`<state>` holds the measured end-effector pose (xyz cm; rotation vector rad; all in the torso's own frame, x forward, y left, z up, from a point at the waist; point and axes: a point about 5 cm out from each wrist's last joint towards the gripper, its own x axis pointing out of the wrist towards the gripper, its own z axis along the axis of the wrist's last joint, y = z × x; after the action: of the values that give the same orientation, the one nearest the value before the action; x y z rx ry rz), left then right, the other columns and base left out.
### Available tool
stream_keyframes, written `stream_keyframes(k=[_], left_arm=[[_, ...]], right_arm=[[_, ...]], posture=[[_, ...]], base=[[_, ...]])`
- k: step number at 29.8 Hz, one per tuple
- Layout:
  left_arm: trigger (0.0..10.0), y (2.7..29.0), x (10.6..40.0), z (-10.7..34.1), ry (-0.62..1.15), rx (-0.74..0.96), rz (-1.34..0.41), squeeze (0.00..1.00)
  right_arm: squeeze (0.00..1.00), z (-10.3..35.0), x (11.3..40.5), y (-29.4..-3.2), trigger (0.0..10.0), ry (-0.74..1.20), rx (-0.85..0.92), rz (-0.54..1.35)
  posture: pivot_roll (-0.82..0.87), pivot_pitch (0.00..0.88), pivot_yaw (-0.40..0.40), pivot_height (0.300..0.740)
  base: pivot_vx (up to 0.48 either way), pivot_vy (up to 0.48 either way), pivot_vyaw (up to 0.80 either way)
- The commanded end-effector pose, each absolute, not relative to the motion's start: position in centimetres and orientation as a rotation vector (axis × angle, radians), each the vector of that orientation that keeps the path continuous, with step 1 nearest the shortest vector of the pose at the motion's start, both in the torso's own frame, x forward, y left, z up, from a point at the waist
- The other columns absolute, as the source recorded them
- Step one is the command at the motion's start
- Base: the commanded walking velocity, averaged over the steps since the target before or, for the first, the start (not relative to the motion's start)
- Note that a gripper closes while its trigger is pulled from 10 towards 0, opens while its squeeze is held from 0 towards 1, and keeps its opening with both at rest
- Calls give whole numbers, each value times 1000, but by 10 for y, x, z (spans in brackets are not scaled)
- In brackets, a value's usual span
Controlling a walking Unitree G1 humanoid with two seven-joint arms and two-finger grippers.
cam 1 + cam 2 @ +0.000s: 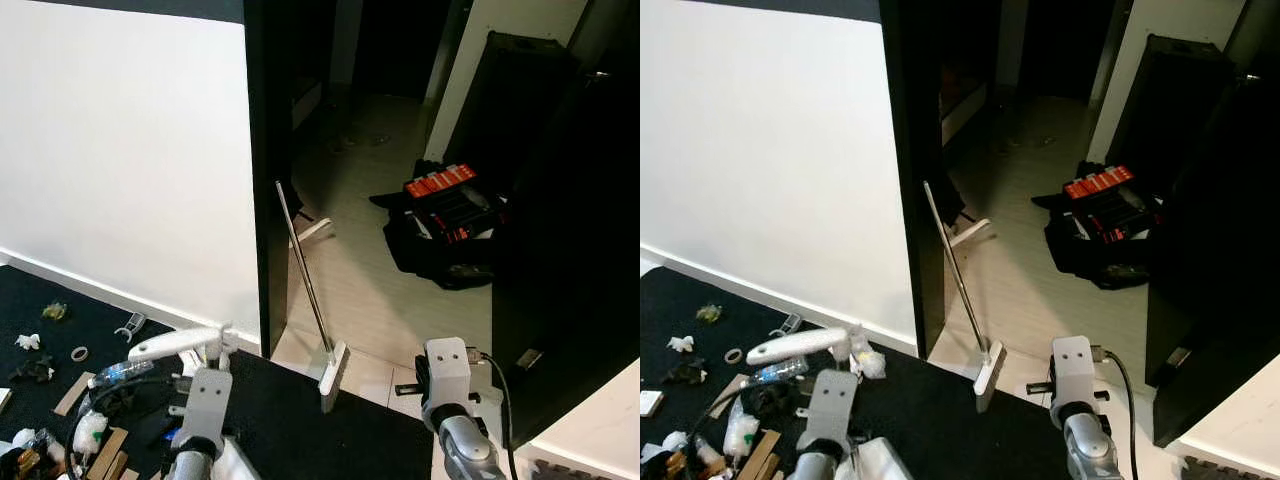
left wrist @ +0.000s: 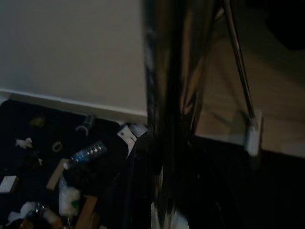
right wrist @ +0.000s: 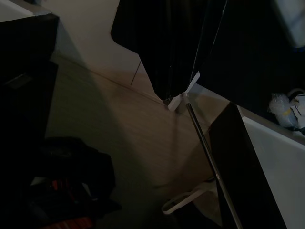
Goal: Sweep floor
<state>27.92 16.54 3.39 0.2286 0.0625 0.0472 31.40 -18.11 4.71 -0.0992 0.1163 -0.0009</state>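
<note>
Your broom (image 1: 308,282) leans against the black door frame (image 1: 268,170), its white head (image 1: 331,371) resting where the black mat (image 1: 300,420) meets the pale floor (image 1: 380,290). Neither gripper touches it. Both arms hang low at the bottom of the head views, and you cannot tell whether their fingers are spread or pressed together. Litter (image 1: 60,390) lies scattered on the mat by the white wall (image 1: 120,150), left of the broom.

Black mat (image 1: 300,410) strewn with litter (image 1: 60,400); pale floor (image 1: 370,290) bears a black bag (image 1: 445,235).
</note>
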Motion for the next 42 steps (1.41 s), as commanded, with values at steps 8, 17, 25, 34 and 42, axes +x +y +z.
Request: stream_keyframes(k=[8,17,25,34,42], left_arm=[[10000,176,297,68,-41,141,-17,0],[10000,178,301,78,-54,125,-109,0],[10000,182,302,81,-67,181,-89,0],[10000,181,298,79,-71,122,-119,569],[10000,180,298,75,-38,53,-139,0]], right_arm=[[0,49,316,-188,10000,118,-82,-30],[0,48,316,-187,10000,119,-82,-29],[0,46,315,-186,10000,126,-81,-27],[0,45,315,-185,10000,130,-81,-26],[0,45,315,-185,10000,128,-78,-27]], posture=[[-30,142,-15,740],[-32,141,-15,740],[-29,140,-13,740],[-31,138,-12,740],[-28,137,-11,740]], base=[[0,0,0],[0,0,0],[0,0,0],[0,0,0],[0,0,0]])
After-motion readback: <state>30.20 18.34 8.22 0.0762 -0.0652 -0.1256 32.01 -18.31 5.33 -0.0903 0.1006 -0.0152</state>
